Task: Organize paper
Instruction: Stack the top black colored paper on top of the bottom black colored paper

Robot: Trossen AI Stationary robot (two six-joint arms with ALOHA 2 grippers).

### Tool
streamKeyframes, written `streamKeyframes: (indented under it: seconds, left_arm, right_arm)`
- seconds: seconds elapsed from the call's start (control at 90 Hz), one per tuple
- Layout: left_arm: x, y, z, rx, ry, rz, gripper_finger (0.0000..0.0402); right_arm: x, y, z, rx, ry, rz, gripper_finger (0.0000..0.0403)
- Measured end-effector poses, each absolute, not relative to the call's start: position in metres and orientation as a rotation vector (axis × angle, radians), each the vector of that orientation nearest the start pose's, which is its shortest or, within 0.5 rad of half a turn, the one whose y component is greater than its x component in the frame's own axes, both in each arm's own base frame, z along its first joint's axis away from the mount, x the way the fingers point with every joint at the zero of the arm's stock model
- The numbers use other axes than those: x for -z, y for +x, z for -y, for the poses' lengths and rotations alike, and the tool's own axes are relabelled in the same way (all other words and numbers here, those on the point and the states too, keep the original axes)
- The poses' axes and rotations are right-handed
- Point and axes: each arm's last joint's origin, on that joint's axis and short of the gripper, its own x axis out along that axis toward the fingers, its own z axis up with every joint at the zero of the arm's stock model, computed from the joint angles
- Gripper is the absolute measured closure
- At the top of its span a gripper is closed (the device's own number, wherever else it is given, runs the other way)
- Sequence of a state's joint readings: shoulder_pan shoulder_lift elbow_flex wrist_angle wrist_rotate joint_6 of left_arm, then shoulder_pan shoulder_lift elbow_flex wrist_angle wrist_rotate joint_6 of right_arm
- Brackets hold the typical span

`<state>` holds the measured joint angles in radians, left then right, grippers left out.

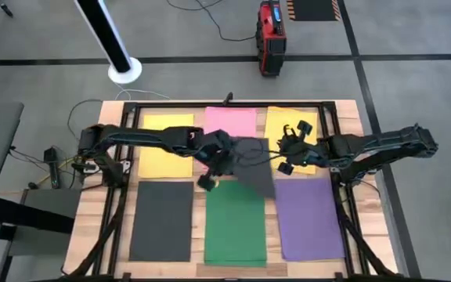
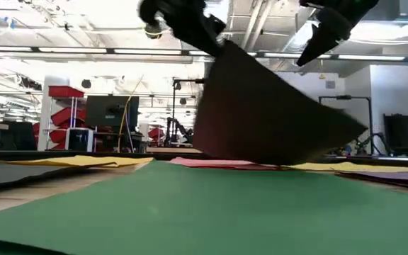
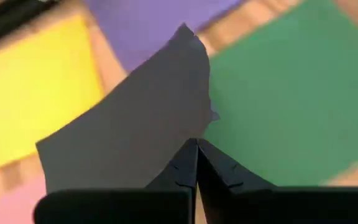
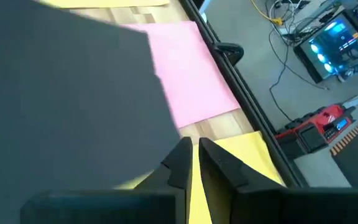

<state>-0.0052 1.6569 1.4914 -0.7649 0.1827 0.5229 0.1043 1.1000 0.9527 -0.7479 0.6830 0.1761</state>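
Pinching a dark grey sheet (image 1: pixel 258 166) by one corner with the left gripper (image 3: pixel 196 146), fingers (image 3: pixel 179 171) pressed together on the paper's edge. Holding it tilted and raised over the middle of the surface (image 1: pixel 349 113), its lower edge down near the far end of the green sheet (image 1: pixel 235 223); impossible to tell from the low view whether touching there or just above. Hiding part of the pink sheet (image 1: pixel 231 121) in the high view, and most of the near scene in the right wrist view.

Hovering just beside the lifted sheet's other end with the right gripper (image 4: pixel 193 148), fingers (image 4: pixel 219 165) drawn nearly together with only a sliver between, gripping nothing that shows; apart from the paper in the low view.

Lying flat around the lifted sheet: two yellow sheets (image 1: pixel 167 145) (image 1: pixel 290 125) flanking the pink, partly crossed by the arms; a second dark grey sheet (image 1: pixel 161 219) and a purple sheet (image 1: pixel 308 215) flanking the green. Cut off at the near edge in the low view: the green sheet's front.
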Motion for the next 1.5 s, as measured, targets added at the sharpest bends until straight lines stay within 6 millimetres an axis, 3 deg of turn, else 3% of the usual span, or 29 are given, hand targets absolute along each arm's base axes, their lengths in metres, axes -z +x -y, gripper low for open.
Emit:
streamKeyframes:
  seconds: [0.233,0.422,0.667,0.989,1.5]
  left_arm:
    - [-0.334,0.316,0.051,0.472,0.348,-0.876,0.0401]
    - [-0.340,0.296,0.084,0.469,0.340,-0.926,0.0401]
    - [-0.319,0.269,0.121,0.405,0.328,-1.128,0.0401]
    - [-0.294,0.235,0.165,0.294,0.255,-1.212,0.0401]
    - [-0.266,0.177,0.201,0.170,0.237,-1.375,0.0401]
  right_arm:
    - [-0.292,0.208,-0.003,0.607,-0.188,-0.786,0.0376]
    - [-0.292,0.208,-0.003,0.608,-0.187,-0.786,0.0376]
    - [-0.292,0.209,-0.004,0.603,-0.185,-0.787,0.0376]
    - [-0.292,0.209,-0.004,0.602,-0.183,-0.785,0.0376]
    - [-0.291,0.209,-0.004,0.582,-0.174,-0.791,0.0376]
